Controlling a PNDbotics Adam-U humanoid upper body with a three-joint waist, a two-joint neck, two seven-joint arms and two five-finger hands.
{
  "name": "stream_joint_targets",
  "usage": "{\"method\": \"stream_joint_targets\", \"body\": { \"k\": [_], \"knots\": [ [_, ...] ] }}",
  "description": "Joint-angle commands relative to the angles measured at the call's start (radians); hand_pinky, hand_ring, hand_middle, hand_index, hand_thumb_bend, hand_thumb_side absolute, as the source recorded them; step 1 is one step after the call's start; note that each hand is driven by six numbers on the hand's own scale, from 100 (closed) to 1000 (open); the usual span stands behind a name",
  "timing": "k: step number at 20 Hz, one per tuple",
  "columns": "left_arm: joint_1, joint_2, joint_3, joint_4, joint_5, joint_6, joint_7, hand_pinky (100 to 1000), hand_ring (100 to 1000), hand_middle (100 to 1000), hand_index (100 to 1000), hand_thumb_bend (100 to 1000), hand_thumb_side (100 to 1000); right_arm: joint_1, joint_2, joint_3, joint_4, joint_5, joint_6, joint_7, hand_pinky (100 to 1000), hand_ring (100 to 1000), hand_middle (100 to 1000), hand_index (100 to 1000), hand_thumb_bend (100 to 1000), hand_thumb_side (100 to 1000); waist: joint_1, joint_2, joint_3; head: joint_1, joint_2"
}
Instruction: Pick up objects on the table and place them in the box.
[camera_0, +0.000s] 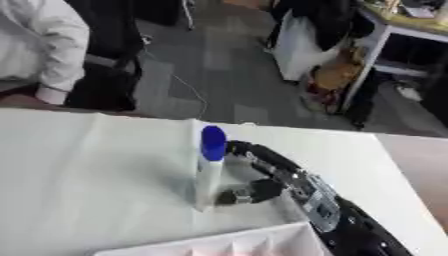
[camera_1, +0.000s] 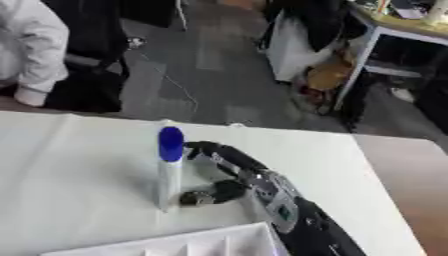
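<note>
Standing upright near the middle of the white-covered desk (camera_0: 87, 165): a tall white cylindrical bottle with a blue cap (camera_0: 208, 167), cap at twelve o'clock, base down on the cloth. Reaching in from the five o'clock corner: the right robot hand (camera_0: 262, 172), black with silver joints, set just at three o'clock of the bottle. Long fingers (camera_1: 214, 150) arched toward the upper part of the bottle, level with the cap; thumb (camera_1: 206, 196) curled in low, near the bottle's base. Open beside the bottle, though impossible to tell from either eye view whether fingers and thumb actually touch it or merely sit very close. Bottle not lifted, base on the desk.

At six o'clock, along the bottom edge: the rim of a white box (camera_0: 219, 242), only its far wall, a corner and inner dividers showing, close below the bottle and touching nothing visible. Forearm crossing beside the box's right corner.

At three o'clock of the white cover: a bare brown strip of desk top (camera_0: 424, 165).

Beyond the desk, at twelve o'clock: grey floor (camera_0: 219, 65) with a thin cable trailing across it. At two o'clock: a white-framed table (camera_0: 376, 50) with blurred items beneath.

Left robot hand showing in neither view.
</note>
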Motion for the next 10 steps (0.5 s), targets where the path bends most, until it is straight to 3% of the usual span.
{"method": "stream_joint_targets", "body": {
  "k": [1,10],
  "knots": [
    [-0.009,0.002,0.002,-0.018,0.002,-0.003,-0.002,613,605,718,861,585,994,-0.014,-0.009,0.003,-0.001,-0.038,0.026,0.017,911,1000,775,1000,879,788,0.008,-0.018,-0.004,-0.019,0.000],
    [-0.001,0.005,0.006,-0.018,0.002,-0.009,0.001,615,608,718,861,585,994,-0.038,-0.007,0.027,-0.093,-0.087,0.076,0.047,933,1000,793,1000,889,780,0.013,-0.024,-0.022,-0.034,0.020]
  ]
}}
